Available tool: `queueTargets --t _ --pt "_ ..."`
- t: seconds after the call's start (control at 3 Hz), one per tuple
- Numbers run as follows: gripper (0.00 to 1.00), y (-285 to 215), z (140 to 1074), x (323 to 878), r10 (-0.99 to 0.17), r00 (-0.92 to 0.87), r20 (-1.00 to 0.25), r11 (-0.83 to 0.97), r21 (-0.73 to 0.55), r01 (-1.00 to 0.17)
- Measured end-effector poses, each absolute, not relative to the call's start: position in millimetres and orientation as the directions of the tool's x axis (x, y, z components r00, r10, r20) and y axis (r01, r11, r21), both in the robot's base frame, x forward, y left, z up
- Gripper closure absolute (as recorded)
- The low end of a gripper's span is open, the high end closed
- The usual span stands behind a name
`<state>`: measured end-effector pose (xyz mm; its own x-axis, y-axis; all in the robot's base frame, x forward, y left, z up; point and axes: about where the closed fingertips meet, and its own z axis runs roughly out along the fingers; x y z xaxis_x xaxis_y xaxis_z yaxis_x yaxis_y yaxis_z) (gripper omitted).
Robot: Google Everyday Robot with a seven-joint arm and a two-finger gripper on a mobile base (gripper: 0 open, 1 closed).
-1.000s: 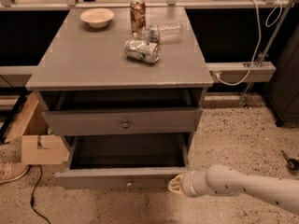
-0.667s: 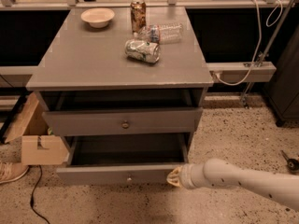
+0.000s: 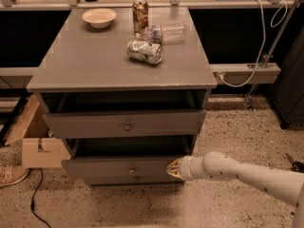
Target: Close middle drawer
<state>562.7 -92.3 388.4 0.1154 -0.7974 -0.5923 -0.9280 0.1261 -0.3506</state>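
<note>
The grey cabinet [image 3: 118, 65] has three drawers. The middle drawer [image 3: 104, 167] has a flat grey front and a small pale knob [image 3: 132, 171]. It stands pulled out a little, with a dark gap above it. My gripper [image 3: 173, 169], on a white arm [image 3: 237, 172] that comes in from the lower right, is against the right end of the middle drawer's front. The top drawer [image 3: 95, 125], taller and with a darker knob, also stands slightly out. The lowest drawer front [image 3: 137, 179] shows as a thin strip under the middle one.
On the cabinet top are a bowl [image 3: 99, 17], an upright can [image 3: 140, 8], a plastic bottle [image 3: 164, 32] and a crushed can [image 3: 145, 51]. A cardboard box [image 3: 38, 146], a shoe [image 3: 9, 175] and a cable [image 3: 33, 198] lie at the left. Speckled floor stretches to the right.
The middle drawer has slid well back into the cabinet. My gripper has moved with its front, toward the cabinet.
</note>
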Motion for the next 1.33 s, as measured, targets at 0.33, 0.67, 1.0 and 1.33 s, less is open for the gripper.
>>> queueTargets --t 0.33,0.67,1.0,1.33 --pt "1.0 -89 392 587 -0.785 0.125 -0.606 0.142 -0.374 -0.917" --pt "1.0 -91 396 607 -0.771 0.122 -0.625 0.17 -0.386 -0.907" --pt "1.0 -96 399 621 -0.759 0.112 -0.642 0.194 -0.387 -0.901" --pt "1.0 -105 399 624 -0.744 0.101 -0.66 0.209 -0.374 -0.904"
